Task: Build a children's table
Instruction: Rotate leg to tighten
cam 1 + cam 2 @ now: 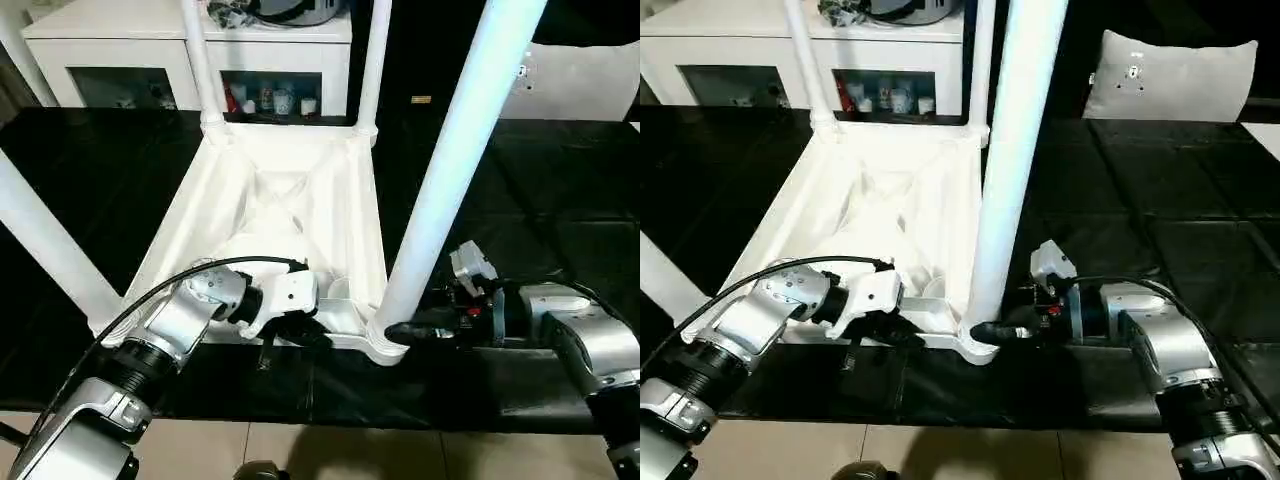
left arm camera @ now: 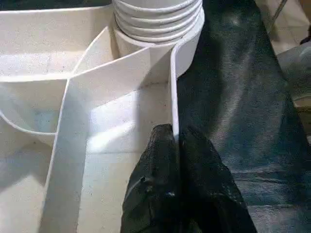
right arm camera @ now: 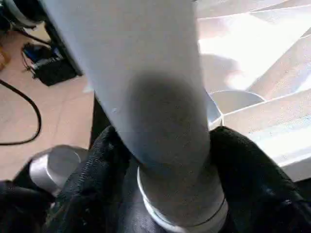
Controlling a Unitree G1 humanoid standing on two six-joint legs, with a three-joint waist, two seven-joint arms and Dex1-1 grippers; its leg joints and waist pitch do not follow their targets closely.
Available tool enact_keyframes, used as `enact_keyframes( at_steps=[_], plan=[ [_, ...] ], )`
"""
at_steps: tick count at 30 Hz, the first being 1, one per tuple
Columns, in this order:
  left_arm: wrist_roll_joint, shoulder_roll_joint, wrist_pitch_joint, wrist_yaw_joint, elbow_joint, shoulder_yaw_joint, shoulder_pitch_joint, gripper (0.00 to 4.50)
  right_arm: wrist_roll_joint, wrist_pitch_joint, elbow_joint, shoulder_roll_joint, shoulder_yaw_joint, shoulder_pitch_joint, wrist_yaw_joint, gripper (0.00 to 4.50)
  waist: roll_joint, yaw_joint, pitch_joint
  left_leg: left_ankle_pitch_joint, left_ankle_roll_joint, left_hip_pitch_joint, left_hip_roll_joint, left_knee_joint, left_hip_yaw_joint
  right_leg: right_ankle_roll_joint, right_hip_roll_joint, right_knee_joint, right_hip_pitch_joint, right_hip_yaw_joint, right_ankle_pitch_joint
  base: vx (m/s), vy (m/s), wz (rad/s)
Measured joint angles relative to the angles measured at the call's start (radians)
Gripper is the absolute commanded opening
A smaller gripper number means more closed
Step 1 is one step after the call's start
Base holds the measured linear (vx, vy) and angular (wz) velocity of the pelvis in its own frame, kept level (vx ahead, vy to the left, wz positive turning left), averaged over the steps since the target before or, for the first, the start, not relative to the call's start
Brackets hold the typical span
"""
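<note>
The white table top (image 1: pixel 290 190) lies upside down on the black work table, ribs facing up. Four white legs stand in its corner sockets: two at the far corners (image 1: pixel 198 60) (image 1: pixel 372 60), one at the near left (image 1: pixel 50 250), and one at the near right (image 1: pixel 450 160). My left gripper (image 1: pixel 290 335) is shut on the top's near rim (image 2: pixel 172 111); its fingers (image 2: pixel 155 160) pinch the thin wall beside the near right socket. My right gripper (image 1: pixel 405 330) is shut around the base of the near right leg (image 3: pixel 155 121), one black finger (image 3: pixel 97 160) on each side.
The black-covered work table (image 1: pixel 520 200) extends to both sides, and its front edge is just below my grippers. A white cabinet with glass doors (image 1: pixel 100 50) stands behind it. A grey cushion (image 1: pixel 1170 75) sits at the back right. Tiled floor (image 1: pixel 350 450) and a black cable (image 3: pixel 24 121) lie below.
</note>
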Motion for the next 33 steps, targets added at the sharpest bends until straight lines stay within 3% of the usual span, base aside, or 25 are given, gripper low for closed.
enact_keyframes(
  at_steps=[4,7,9,14,18,23,29,33],
  plan=[
    [-0.008,-0.012,0.05,0.003,-0.011,0.005,0.001,0.0,0.012,0.049,-0.026,0.017,-0.025,0.015,-0.025,2.28,0.0,0.0,0.0,0.0,0.0,0.0,0.0,0.001,0.0,0.0,0.0,0.002,0.0,0.0,-0.001,0.0,0.0,0.0],
    [-0.006,-0.016,0.104,0.035,-0.013,0.023,0.001,0.0,0.006,0.066,-0.055,0.054,-0.033,0.023,-0.121,2.16,0.001,-0.014,0.0,0.002,-0.003,0.003,0.0,0.001,0.0,0.0,0.0,0.003,0.0,0.001,-0.001,0.0,0.0,0.0],
    [0.007,-0.03,0.163,0.095,-0.012,0.045,0.001,0.0,-0.017,0.083,-0.06,0.109,-0.055,0.018,-0.242,2.09,0.001,-0.032,0.0,0.003,-0.005,0.005,0.0,0.001,-0.001,0.0,0.0,0.003,0.002,0.0,-0.001,0.0,0.0,0.0],
    [0.051,-0.143,0.286,0.326,0.02,0.099,-0.022,0.0,-0.09,0.145,-0.015,0.268,-0.138,-0.051,-0.622,2.07,0.001,-0.106,0.0,0.004,-0.006,0.005,0.0,0.003,-0.005,0.0,0.0,-0.005,0.003,-0.006,0.0,0.0,0.0,0.0],
    [0.054,-0.238,0.326,0.472,0.059,0.13,-0.041,0.0,-0.126,0.121,0.018,0.326,-0.17,-0.08,-0.808,2.07,0.001,-0.129,-0.001,0.003,-0.005,0.001,0.002,0.002,-0.01,0.0,0.0,-0.02,0.007,-0.017,0.0,0.0,0.0,0.0],
    [0.054,-0.262,0.338,0.497,0.055,0.127,-0.045,0.0,-0.123,0.092,0.01,0.335,-0.193,-0.059,-0.821,2.73,0.005,-0.126,-0.002,0.001,-0.001,0.001,0.001,0.0,-0.01,0.001,0.0,-0.024,0.01,-0.015,0.0,0.0,0.0,0.0],
    [0.055,-0.231,0.265,0.442,0.043,0.093,-0.041,0.0,-0.113,0.056,-0.017,0.287,-0.189,-0.024,-0.743,3.2,0.007,-0.093,-0.003,-0.001,-0.001,-0.005,0.0,-0.004,-0.009,-0.003,0.0,-0.012,-0.002,-0.011,0.006,0.0,0.0,0.0],
    [0.035,-0.141,0.16,0.311,0.014,0.07,-0.006,0.0,-0.094,0.001,-0.056,0.152,-0.142,0.027,-0.522,3.52,0.009,-0.063,-0.005,0.002,0.003,-0.005,0.001,-0.007,-0.009,-0.009,0.001,-0.006,-0.004,-0.011,0.001,0.0,0.0,0.0]
  ],
)
